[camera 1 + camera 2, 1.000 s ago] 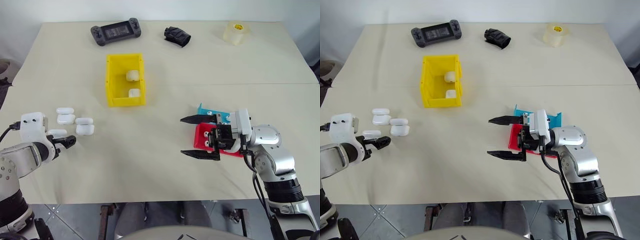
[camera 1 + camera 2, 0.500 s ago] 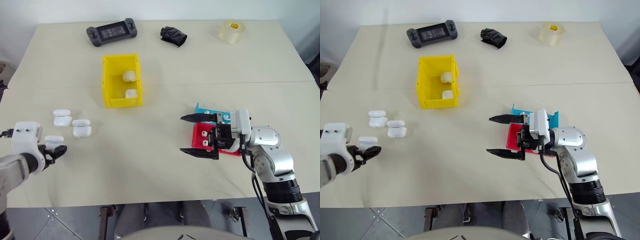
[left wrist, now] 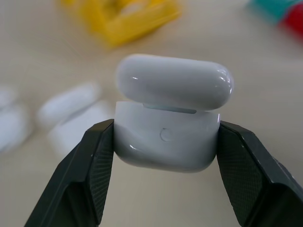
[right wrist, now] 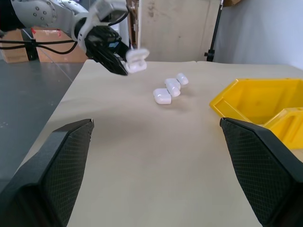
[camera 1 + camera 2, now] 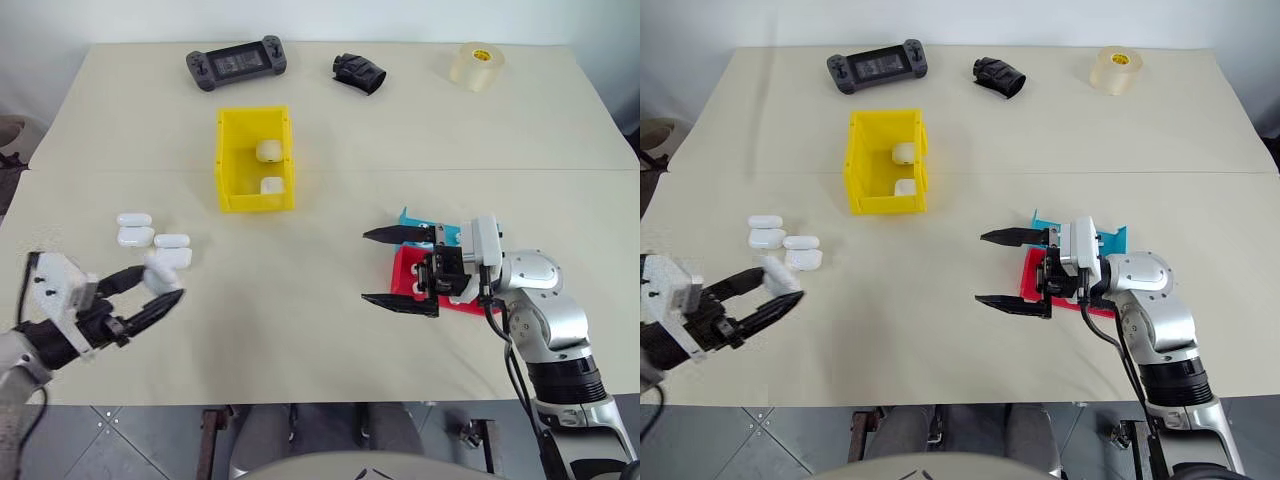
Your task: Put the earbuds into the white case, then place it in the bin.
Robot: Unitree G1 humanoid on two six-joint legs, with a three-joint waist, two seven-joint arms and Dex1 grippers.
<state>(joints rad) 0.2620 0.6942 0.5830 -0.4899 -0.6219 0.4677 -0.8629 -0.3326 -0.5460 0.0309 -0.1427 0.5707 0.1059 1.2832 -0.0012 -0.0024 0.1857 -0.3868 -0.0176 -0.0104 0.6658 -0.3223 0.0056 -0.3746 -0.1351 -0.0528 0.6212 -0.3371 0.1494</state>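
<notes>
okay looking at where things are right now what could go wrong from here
1. The left pincer clamps the white case only by its two ends, with the lid ajar; the glossy case could slip or twist out.
2. The open right pincer waits empty in front of the red tray, so the earbuds still need picking; such tiny parts are easy to drop or miss the case.

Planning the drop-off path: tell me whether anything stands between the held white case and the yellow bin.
Nothing visible does. The left gripper holds the small glossy white case, lid ajar, off the table. Between it and the bright yellow plastic bin is bare table; two white cases lie left of that line.
</notes>
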